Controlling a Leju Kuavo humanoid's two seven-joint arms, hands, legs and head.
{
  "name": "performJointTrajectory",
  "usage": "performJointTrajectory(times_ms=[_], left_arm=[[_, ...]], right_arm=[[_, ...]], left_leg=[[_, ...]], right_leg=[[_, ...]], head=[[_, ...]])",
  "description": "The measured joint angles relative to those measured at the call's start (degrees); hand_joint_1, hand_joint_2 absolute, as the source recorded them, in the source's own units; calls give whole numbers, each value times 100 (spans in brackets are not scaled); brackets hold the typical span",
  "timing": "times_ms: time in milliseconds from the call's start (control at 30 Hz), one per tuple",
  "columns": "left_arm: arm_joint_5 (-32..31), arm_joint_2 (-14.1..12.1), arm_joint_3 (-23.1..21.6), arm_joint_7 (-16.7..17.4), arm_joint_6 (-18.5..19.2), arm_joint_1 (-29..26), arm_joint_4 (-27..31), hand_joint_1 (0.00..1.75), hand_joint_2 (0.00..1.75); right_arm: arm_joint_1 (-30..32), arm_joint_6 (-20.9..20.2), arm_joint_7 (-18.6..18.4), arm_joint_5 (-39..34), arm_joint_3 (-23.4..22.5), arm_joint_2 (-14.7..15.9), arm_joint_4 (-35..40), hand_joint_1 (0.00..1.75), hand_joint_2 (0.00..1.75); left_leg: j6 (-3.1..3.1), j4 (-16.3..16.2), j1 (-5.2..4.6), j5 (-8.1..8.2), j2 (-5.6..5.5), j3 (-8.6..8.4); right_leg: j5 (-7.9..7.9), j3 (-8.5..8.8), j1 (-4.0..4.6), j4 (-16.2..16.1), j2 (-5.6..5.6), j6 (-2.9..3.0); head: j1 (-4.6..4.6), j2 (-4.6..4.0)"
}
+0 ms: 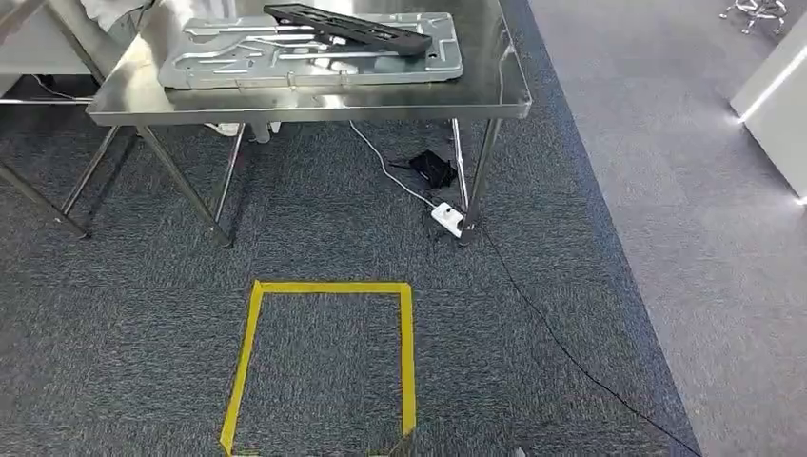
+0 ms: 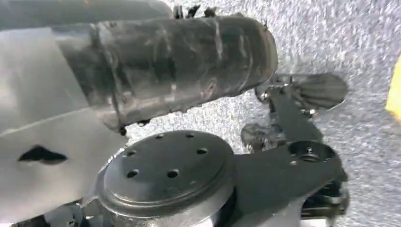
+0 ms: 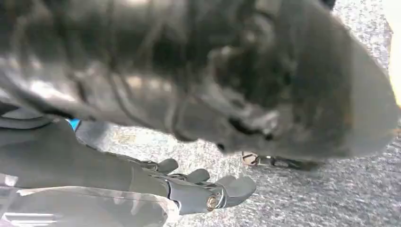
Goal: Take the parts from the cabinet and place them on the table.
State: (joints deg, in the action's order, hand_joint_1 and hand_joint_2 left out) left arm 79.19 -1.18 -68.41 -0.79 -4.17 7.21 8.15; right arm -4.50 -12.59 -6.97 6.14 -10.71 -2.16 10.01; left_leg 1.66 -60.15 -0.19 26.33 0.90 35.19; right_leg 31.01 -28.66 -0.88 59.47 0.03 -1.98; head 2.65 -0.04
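Observation:
On the steel table point(image 1: 495, 90) at the top of the head view lies a flat silver stamped metal panel point(image 1: 314, 52). A long black plastic part point(image 1: 347, 29) rests across its far side. My right hand point(image 3: 203, 189) hangs over the grey carpet with its fingers stretched out and apart, holding nothing. Of my left hand, the pale grey cover point(image 2: 38, 142) shows beside dark body parts; its fingers are hidden.
A yellow tape square point(image 1: 328, 362) marks the carpet in front of me. Under the table lie a white power strip point(image 1: 447, 219), a black adapter point(image 1: 433, 169) and a thin black cable point(image 1: 571, 357) running right. A white unit point(image 1: 776, 105) stands at the far right.

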Motion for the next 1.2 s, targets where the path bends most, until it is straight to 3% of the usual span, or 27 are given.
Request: performJointTrajectory(times_ms=[33, 100, 133, 200, 233, 267, 300, 333, 400, 433, 467, 500, 600, 633, 667, 700, 767, 800, 867, 900, 933, 967, 1000, 1100, 1133, 1167, 1200], left_arm=[[-2, 0, 0, 0, 0, 4, 0, 0, 0], [-7, -2, -7, 6, 0, 4, 0, 0, 0], [-24, -7, -15, 9, 0, -5, 0, 0, 0], [-44, -2, -39, 17, 6, -15, 0, 0, 0], [-53, -2, -57, 20, 11, -10, 0, 0, 0], [-55, -2, -68, 22, 11, -7, 0, 0, 0], [-55, -2, -68, 22, 11, -7, 0, 0, 0], [-57, -2, -70, 24, 13, -7, 0, 0, 0], [-59, -2, -70, 26, 13, -8, 0, 0, 0], [-59, -7, -70, 24, 13, -3, 0, 0, 0], [-59, -26, -70, 26, 11, 7, 0, 0, 0], [-61, -26, -72, 24, 13, 0, 0, 0, 0], [-61, -24, -96, 24, 15, 15, 0, 0, 0], [-59, -20, -98, 31, 33, 14, 0, 0, 0], [-50, -15, -98, 66, 61, 22, 0, 0, 0], [-44, -15, -98, 79, 96, 18, 0, 0, 0], [-39, -20, -101, 114, 111, -3, 0, 0, 0], [-39, -22, -101, 120, 94, -9, 0, 0, 0], [-44, -22, -101, 131, 83, 3, 0, 0, 0], [-48, -22, -101, 144, 83, 7, 0, 0, 0], [-59, -20, -101, 144, 83, 8, 0, 0, 0], [-66, -20, -103, 140, 87, 8, 0, 0, 0], [-79, -17, -103, 122, 92, -1, 0, 0, 0], [-87, -17, -105, 120, 96, 16, 0, 0, 0], [-87, -20, -105, 120, 96, 16, 0, 0, 0], [-87, -24, -109, 120, 94, 16, 0, 0, 0], [-87, -24, -111, 120, 96, 2, 0, 0, 0]], right_arm=[[-2, -11, -9, -2, -2, 0, 0, 0, 0], [14, -30, -50, -28, -7, 2, -2, 0, 0], [7, -46, -63, -33, -11, 2, -4, 0, 0], [-3, -46, -79, -41, -31, 24, -4, 0, 0], [-2, -46, -83, -50, -39, 28, -4, 0, 0], [1, -48, -87, -55, -42, 28, -4, 0, 0], [3, -48, -90, -57, -42, 28, -4, 0, 0], [5, -48, -90, -59, -42, 28, -4, 0, 0], [7, -48, -90, -66, -42, 28, -4, 0, 0], [2, -48, -90, -68, -42, 28, -7, 0, 0], [-1, -48, -90, -70, -42, 24, -4, 0, 0], [-10, -48, -92, -72, -44, 28, -4, 0, 0], [-3, -50, -92, -74, -44, 28, -7, 0, 0], [21, -50, -103, -74, -48, 48, -16, 0, 0], [21, -57, -105, -74, -48, 48, -15, 0, 0], [19, -70, -122, -74, -48, 48, -17, 0, 0], [16, -76, -129, -81, -50, 52, -17, 0, 0], [11, -81, -129, -83, -50, 55, -17, 0, 0], [11, -81, -131, -90, -50, 68, -17, 0, 0], [11, -81, -133, -94, -50, 72, -15, 0, 0], [7, -81, -135, -98, -50, 77, -15, 0, 0], [-3, -81, -136, -98, -50, 79, -15, 0, 0], [-20, -81, -136, -98, -50, 94, -15, 0, 0], [-15, -81, -136, -103, -52, 94, -17, 0, 0], [-4, -81, -135, -103, -52, 94, -20, 0, 0], [-2, -81, -136, -103, -52, 94, -20, 0, 0], [-6, -81, -146, -103, -52, 94, -20, 0, 0]], left_leg=[[-43, -4, -2, -35, 0, 13], [-102, 6, 13, -108, -3, 23], [-135, -49, 34, -29, -18, 79], [-203, -496, 47, 567, -33, 239], [-225, -947, 60, 903, -32, 361], [-232, -1355, 65, 1095, -32, 453], [-226, -1586, 65, 1106, -34, 463], [-216, -1575, 65, 958, -41, 351], [-178, -911, 65, 546, -80, -180], [-131, -309, 65, 444, -218, -593], [-76, 195, 61, 613, -483, -881], [-88, 369, 49, 621, -515, -992], [-24, 363, 2, 528, -367, -901], [38, 437, 94, 421, -274, -862], [73, 448, 69, 356, -204, -803], [153, 448, 64, 303, -131, -730], [152, 436, 37, 200, 4, -576], [150, 424, 29, 150, 73, -502], [130, 360, 24, 48, 197, -331], [109, 309, 25, 11, 242, -228], [87, 252, 27, -10, 291, -151], [66, 193, 17, -23, 326, -101], [38, 119, -1, -34, 391, -52], [-60, 134, 10, -152, 543, -45], [-112, 120, 17, -115, 485, -5], [-178, 16, 33, 64, 255, 42], [-195, -278, 33, 421, 67, 142]], right_leg=[[-11, -35, -12, 0, -1, 24], [-93, -125, -13, -27, -6, 140], [-160, -158, -37, -45, -13, 201], [-273, -287, -37, -53, 10, 264], [-339, -381, -27, -48, 28, 273], [-403, -473, -19, -46, 56, 270], [-466, -528, -17, -38, 84, 262], [-532, -612, -18, -33, 115, 256], [-641, -750, -22, -22, 201, 228], [-700, -799, -28, -19, 253, 206], [-747, -836, -25, -18, 279, 164], [-802, -849, -30, -25, 329, 124], [-985, -850, -29, -140, 481, -13], [-970, -886, -53, -102, 471, -26], [-681, -961, -13, 59, 276, -29], [-274, -1071, -19, 391, 152, -39], [316, -1235, -24, 1215, 61, -87], [358, -1249, -29, 1508, 47, -107], [-65, -1024, -34, 1545, 27, -130], [-291, -754, -35, 1253, -9, -128], [-364, -407, -33, 810, -93, -117], [-242, -24, -21, 304, -301, -92], [-54, 222, 50, -170, -363, -50], [-87, 72, 70, -200, -246, 110], [-160, 42, 26, -245, -216, 181], [-215, -7, 16, -247, -186, 220], [-275, -85, 9, -245, -152, 283]], head=[[0, 0], [-4, 0], [-7, 0], [26, 0], [26, 0], [31, 0], [26, 0], [29, 0], [28, 0], [30, 0], [26, 0], [15, 0], [20, 0], [22, 0], [14, 0], [-48, 0], [-57, 0], [-57, 0], [-59, 0], [-59, 0], [-61, 0], [-61, 0], [-66, 0], [-61, 0], [-83, 0], [-70, 0], [-46, 0]])
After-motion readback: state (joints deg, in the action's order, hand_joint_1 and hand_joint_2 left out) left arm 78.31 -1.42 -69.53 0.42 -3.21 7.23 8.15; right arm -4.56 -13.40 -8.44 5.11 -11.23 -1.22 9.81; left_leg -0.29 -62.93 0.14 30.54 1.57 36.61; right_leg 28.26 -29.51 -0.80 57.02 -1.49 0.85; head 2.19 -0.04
